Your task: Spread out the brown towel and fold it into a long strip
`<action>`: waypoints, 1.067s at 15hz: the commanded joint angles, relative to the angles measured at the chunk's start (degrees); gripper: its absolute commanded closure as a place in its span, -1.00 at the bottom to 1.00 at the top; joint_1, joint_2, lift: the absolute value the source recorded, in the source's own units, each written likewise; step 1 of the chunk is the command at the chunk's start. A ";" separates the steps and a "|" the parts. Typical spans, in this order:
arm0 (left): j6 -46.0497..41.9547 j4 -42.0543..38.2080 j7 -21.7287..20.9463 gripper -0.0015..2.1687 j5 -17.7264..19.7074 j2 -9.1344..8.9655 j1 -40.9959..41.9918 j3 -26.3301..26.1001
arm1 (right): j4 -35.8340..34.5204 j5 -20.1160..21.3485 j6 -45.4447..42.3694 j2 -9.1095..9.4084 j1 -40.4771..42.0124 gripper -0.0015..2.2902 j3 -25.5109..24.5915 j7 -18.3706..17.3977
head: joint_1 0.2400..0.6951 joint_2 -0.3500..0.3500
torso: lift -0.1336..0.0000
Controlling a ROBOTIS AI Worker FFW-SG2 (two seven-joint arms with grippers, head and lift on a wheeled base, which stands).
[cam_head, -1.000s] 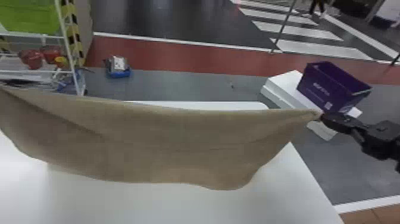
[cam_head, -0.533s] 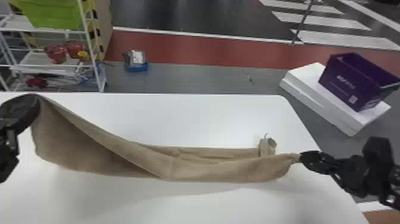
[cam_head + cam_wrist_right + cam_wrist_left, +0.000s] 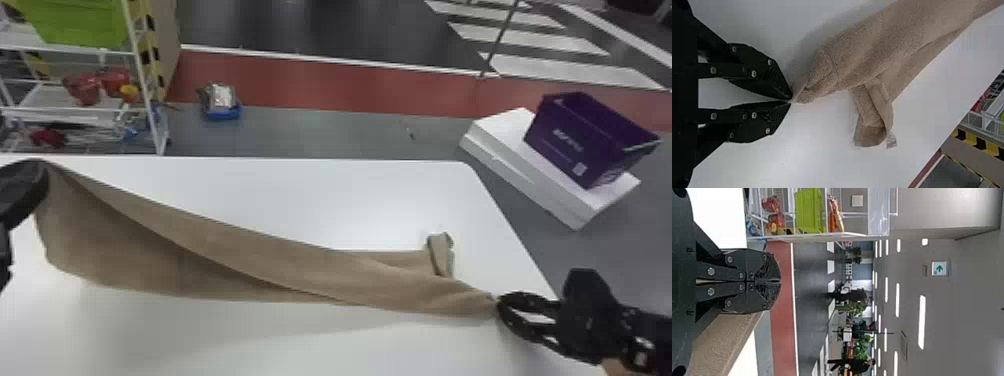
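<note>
Tips closed, our left gripper (image 3: 39, 172) and right gripper (image 3: 499, 303) held the brown towel (image 3: 225, 245) between them.
The left pinch was hidden from us, its gripper cut off at the head view's edge; the right tips met on a puckered corner. Outward, we saw nubby cloth slant down from left to right in long folds over the smooth white table (image 3: 390, 200), a curled flap (image 3: 441, 252) near the right tips.

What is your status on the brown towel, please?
Left gripper holding towel up at one end. Right gripper pinching other end low. Towel slanted, not yet flat; curled flap may hinder.
</note>
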 commanded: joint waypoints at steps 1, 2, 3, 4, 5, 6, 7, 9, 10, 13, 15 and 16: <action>0.00 -0.22 -0.04 0.75 0.03 0.00 0.14 0.23 | 0.21 -1.67 -1.18 -0.35 0.02 -0.59 -3.32 -0.06 | 1.00 -0.65 | -0.84; 0.00 -0.40 -0.04 0.75 0.03 0.00 0.31 0.32 | -0.32 -2.81 -1.18 -0.44 -0.15 -0.66 -4.99 0.03 | 1.00 -0.67 | -0.84; 0.00 -0.40 -0.04 0.75 0.03 0.00 0.31 0.40 | -0.93 -4.74 -0.66 -0.44 -0.68 -0.66 -6.92 0.12 | 1.00 -0.70 | -0.84; 0.17 -0.57 -0.04 0.75 0.03 0.00 0.40 0.40 | -1.46 -8.61 0.75 -0.44 -1.38 -0.66 -8.85 0.29 | 1.00 -0.76 | -0.84; 0.17 -0.84 -0.04 0.75 0.03 0.00 0.40 0.32 | -1.55 -12.56 4.44 -0.44 -2.44 -0.66 -10.61 0.91 | 1.00 -0.78 | -0.84; 0.35 -1.01 0.05 0.75 0.03 0.00 0.40 0.23 | -1.64 -16.25 8.48 -0.44 -3.76 -0.66 -11.93 1.79 | 1.00 -0.80 | -0.84; 0.53 -1.19 0.05 0.75 -0.15 0.00 0.49 -0.04 | -1.81 -19.16 13.05 -0.53 -4.46 -0.66 -12.46 1.87 | 1.00 -0.82 | -0.84; 0.53 -1.28 0.05 0.75 -0.41 -0.09 0.66 -0.30 | -3.39 -20.12 22.02 -0.79 -5.52 -0.66 -12.11 3.46 | 1.00 -0.88 | -0.84; 0.70 -1.37 0.05 0.75 -0.50 -0.09 0.75 -0.30 | -4.01 -20.83 27.82 -1.32 -5.95 -0.66 -11.84 4.25 | 1.00 -0.88 | -0.84; 1.23 -1.37 0.05 0.75 -0.67 0.00 0.75 -0.04 | -9.55 -25.31 43.99 -1.76 -5.25 -0.66 -11.05 10.31 | 1.00 -0.86 | -0.84; 1.76 -1.54 0.05 0.75 -0.76 0.00 0.75 -0.04 | -17.37 -26.54 50.85 -0.09 -2.00 -0.66 -10.26 11.54 | 1.00 -0.79 | -0.84; 1.76 -1.45 0.05 0.75 -1.03 0.00 0.75 -0.30 | -21.15 -26.27 52.61 1.23 -0.51 -0.66 -10.08 11.54 | 1.00 -0.70 | -0.84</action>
